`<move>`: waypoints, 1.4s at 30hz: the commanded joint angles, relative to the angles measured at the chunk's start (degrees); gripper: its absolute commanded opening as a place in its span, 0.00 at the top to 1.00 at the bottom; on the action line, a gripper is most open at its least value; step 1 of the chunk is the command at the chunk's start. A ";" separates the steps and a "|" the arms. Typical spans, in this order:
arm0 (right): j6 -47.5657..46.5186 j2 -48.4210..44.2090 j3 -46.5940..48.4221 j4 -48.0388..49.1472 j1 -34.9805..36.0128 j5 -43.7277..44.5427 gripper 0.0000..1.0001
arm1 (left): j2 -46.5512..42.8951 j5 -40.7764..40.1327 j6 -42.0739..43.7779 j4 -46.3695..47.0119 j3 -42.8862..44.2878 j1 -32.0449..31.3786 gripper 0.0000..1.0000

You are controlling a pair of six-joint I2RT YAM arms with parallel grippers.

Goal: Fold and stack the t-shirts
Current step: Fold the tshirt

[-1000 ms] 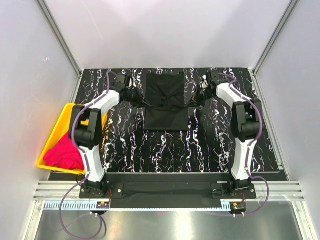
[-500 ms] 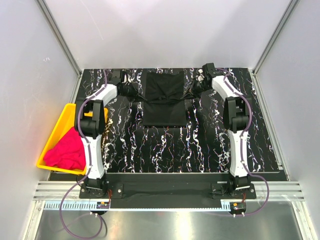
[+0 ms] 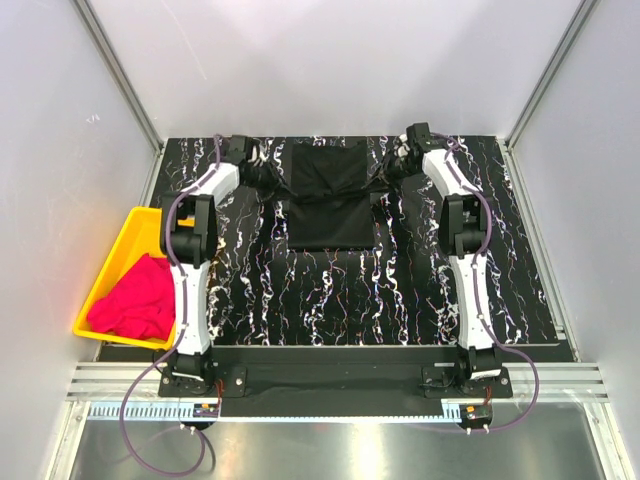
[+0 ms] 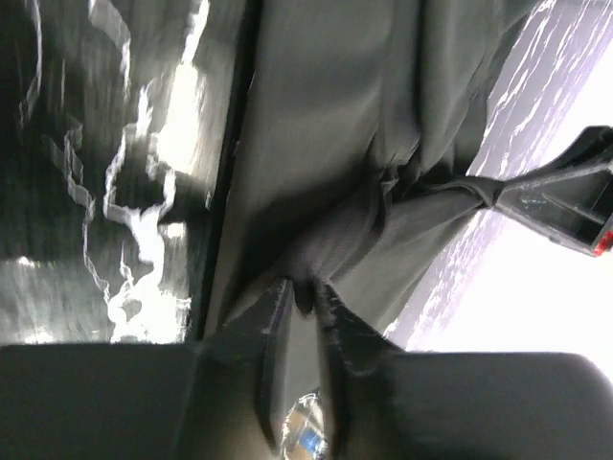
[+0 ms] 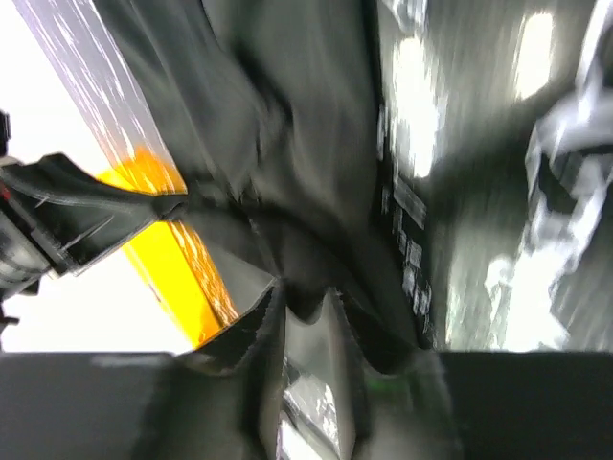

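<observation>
The black t-shirt (image 3: 330, 195) is at the back middle of the table, a band of it stretched between my grippers. My left gripper (image 3: 278, 178) is at its left edge and my right gripper (image 3: 385, 175) at its right edge. In the left wrist view the left gripper (image 4: 306, 292) has its jaws slightly parted, a nub of black cloth (image 4: 326, 125) between the tips. The right gripper (image 5: 306, 297) looks the same, open a little around a fold of black cloth (image 5: 287, 115). The pink t-shirt (image 3: 135, 300) lies crumpled in the yellow tray (image 3: 105, 270).
The yellow tray sits at the table's left edge beside the left arm's base. Both arms reach far back along the shirt's sides. White walls and metal posts enclose the black marbled table (image 3: 330, 300).
Both arms have stretched farther toward the back, shifting the black t-shirt's upper part with them. Both pairs of jaws, shut before, now stand slightly parted.
</observation>
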 commanded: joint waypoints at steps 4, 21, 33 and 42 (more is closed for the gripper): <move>6.64 10.56 22.32 -1.06 -4.02 -1.95 0.60 | 2.51 -5.58 11.83 -7.84 17.77 0.54 0.60; 1.10 -29.95 -40.11 17.98 2.11 -0.19 0.68 | -24.33 1.25 14.40 10.76 -24.92 -9.12 0.47; 1.20 -21.43 -41.02 21.96 6.07 0.94 0.96 | -15.44 -5.77 14.84 8.34 -26.78 -8.77 0.60; -2.22 -26.07 -56.73 22.05 6.34 6.82 0.96 | -18.42 -9.29 14.40 5.77 -38.71 -10.18 0.56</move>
